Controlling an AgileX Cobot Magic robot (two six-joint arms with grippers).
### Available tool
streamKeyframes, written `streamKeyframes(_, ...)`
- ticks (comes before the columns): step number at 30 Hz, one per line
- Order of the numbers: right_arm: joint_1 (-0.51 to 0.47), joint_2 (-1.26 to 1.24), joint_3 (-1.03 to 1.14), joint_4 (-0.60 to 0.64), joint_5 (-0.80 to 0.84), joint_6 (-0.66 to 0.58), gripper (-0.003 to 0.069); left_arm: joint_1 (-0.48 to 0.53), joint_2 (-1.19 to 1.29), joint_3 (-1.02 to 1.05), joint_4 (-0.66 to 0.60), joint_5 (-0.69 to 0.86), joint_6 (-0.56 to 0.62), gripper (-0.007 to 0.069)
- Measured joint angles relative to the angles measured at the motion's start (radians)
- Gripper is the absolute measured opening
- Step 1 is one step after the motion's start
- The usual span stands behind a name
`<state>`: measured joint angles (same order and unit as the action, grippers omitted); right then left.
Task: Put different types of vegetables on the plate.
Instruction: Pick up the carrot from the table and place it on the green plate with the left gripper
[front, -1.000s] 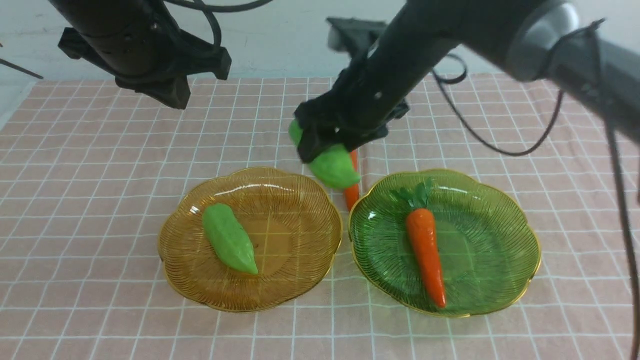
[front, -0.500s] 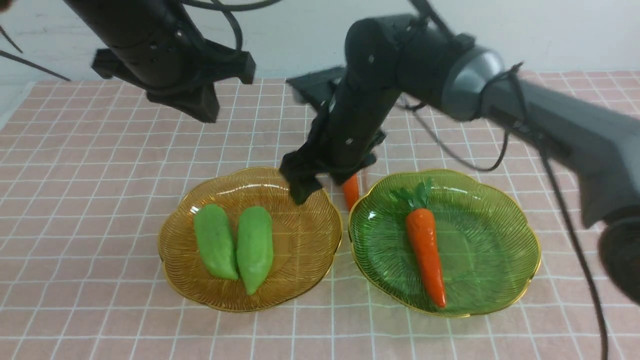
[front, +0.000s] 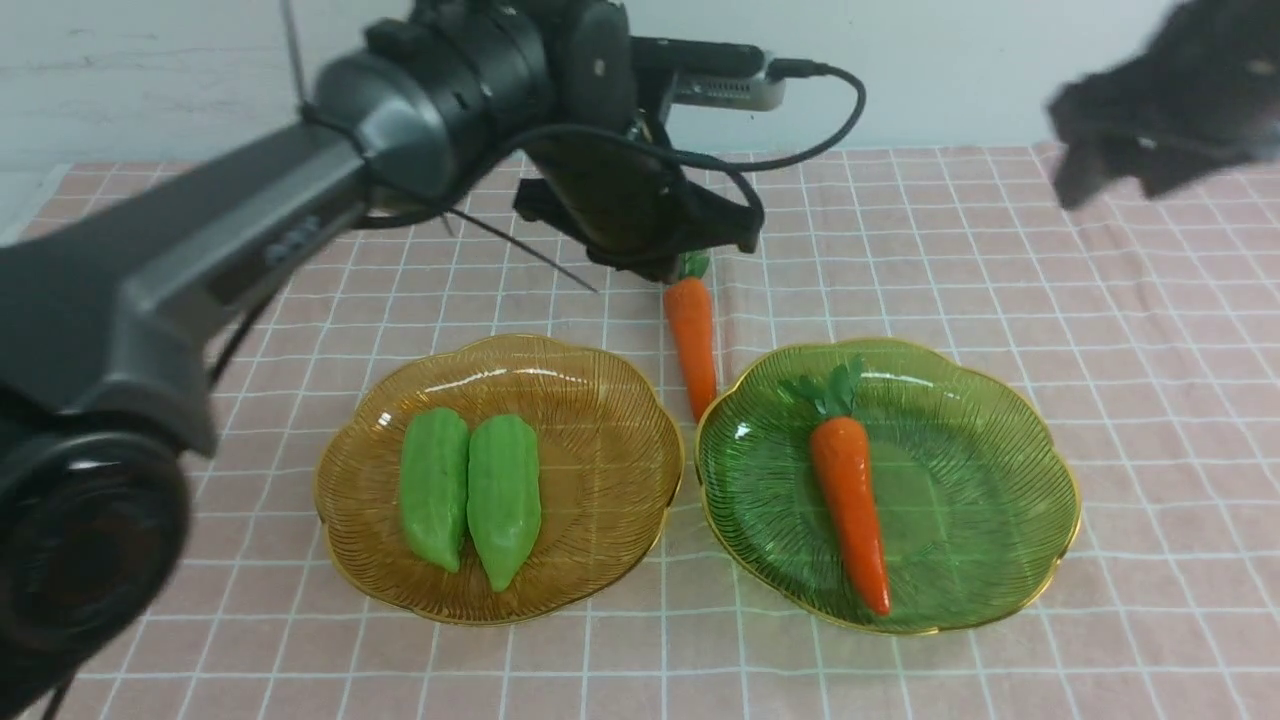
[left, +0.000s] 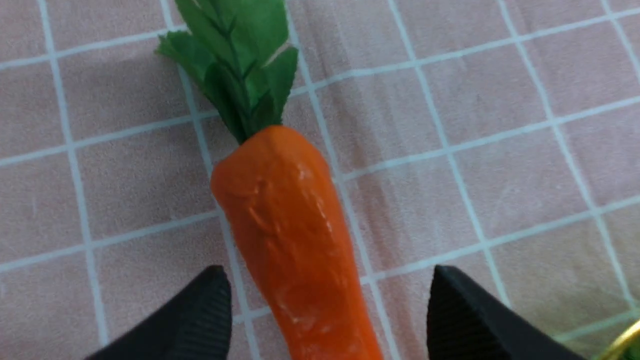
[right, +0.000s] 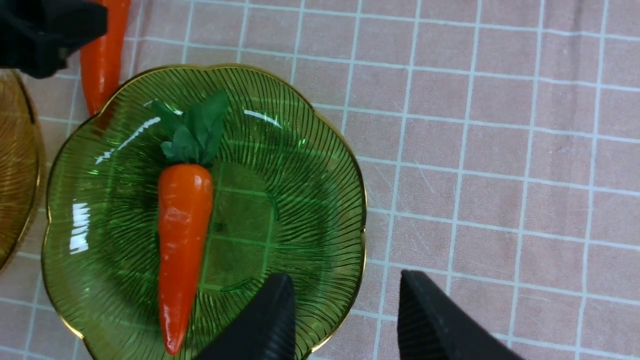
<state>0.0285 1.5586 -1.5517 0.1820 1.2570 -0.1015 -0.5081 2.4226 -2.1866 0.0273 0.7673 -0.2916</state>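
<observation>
While the right end effector (right: 345, 300) hangs raised at the right, its jaws apart and empty, the left end effector (left: 327, 300) hovers over the last loose vegetable, a glossy orange toy carrot with a green leafy top (front: 692, 340); it lies on the pink checked cloth of the worktop (front: 1150, 350) between a scalloped amber glass plate with a gold rim (front: 600, 440) and a matching green glass plate (front: 980, 480), its tip close to the green rim; the left jaws stand wide, one ribbed black finger (left: 200, 310) on either side of the carrot's thick upper body, neither touching it. The step in hand appears to be the pick of this carrot; the next move likely calls for a descent, a closing below the leaves, then a short carry to the green glass plate. The amber glass plate holds two light-green ridged toy gourds (front: 500, 500) side by side, touching; the green glass plate holds a second orange carrot (front: 850, 500), with bare room beside it.
</observation>
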Motion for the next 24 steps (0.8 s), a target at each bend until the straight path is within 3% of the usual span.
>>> streamKeyframes(10,0.000,0.000,0.000,0.024,0.000,-0.016,0.0264,0.003,0.051,-0.001,0.041,-0.023,-0.058,0.0478)
streamKeyframes(19,0.000,0.000,0.000,0.034,0.000,-0.016,0.0264,0.005,0.094,-0.008,0.014,-0.036,-0.062,0.0433)
streamKeyframes(24,0.000,0.000,0.000,0.036,-0.001,-0.019,0.0264,0.012,0.094,-0.011,0.005,-0.031,-0.061,0.0257)
